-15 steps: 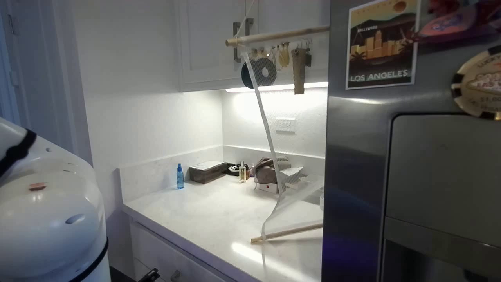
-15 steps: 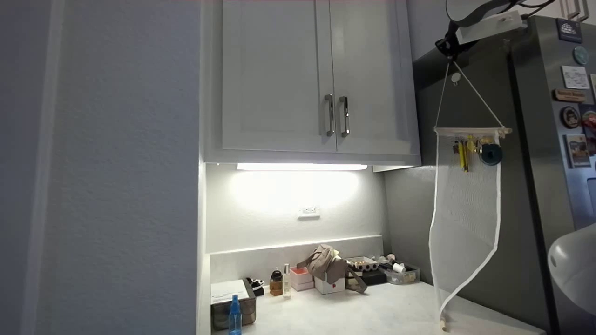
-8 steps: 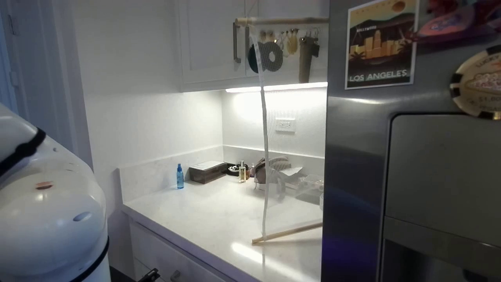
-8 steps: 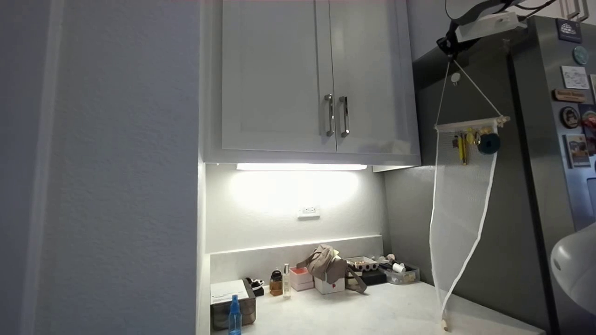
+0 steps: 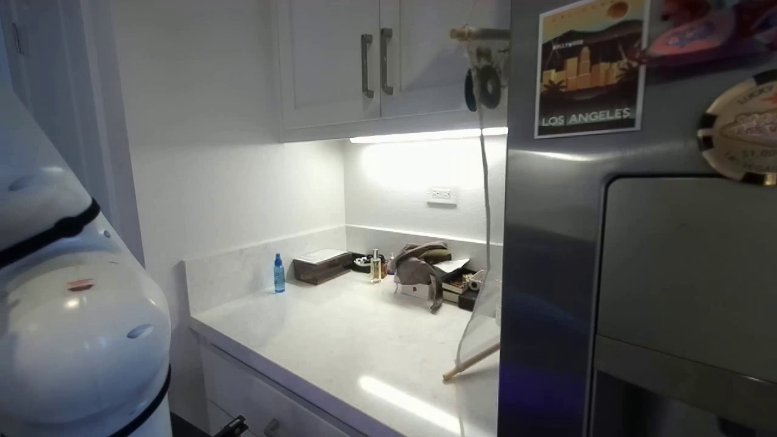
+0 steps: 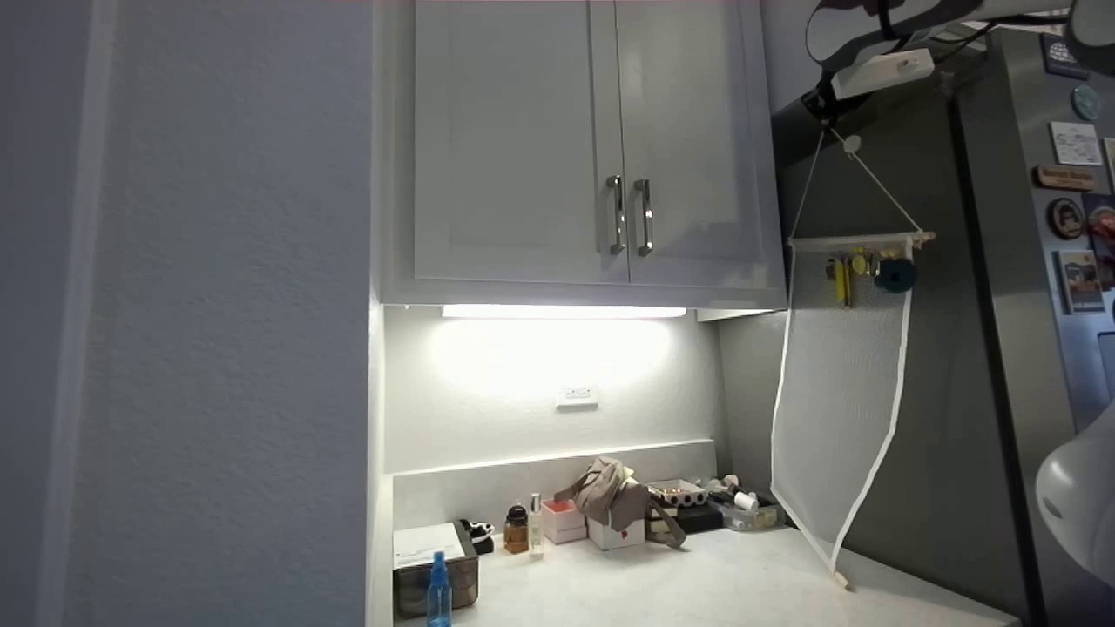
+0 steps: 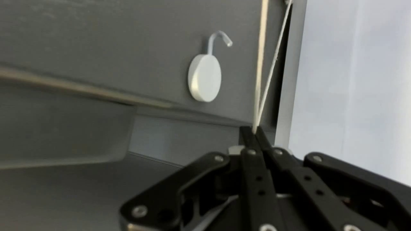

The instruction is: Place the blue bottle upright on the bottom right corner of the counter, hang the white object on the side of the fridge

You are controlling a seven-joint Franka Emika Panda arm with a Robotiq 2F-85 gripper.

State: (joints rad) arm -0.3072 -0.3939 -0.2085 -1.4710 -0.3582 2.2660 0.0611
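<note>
- Up beside the tall grey stainless-steel fridge, the black two-fingered gripper is clenched on a thin pale cord, whose two strands spread apart from the grip.
- Below that cord, in an exterior view, I see the large whitish see-through mesh sheet, edged with white tape and hanging from a pale wooden top rod.
- Near its top dangle a dark ring-shaped piece and a slim yellow piece.
- Along its lower end runs a wooden bottom rod, slanting; whether it touches the counter, smooth and white, I cannot tell.
- Fixed to the fridge's side is a round white hook; in the wrist view the cord passes near it, apart from it.
- Over on the counter, the small slender bright-blue bottle stands upright, just beside a low brown box with a pale top.
- Toward the back wall, a grey-brown cloth bag slumps over a small white box, below a bright light strip under white cabinets.
</note>
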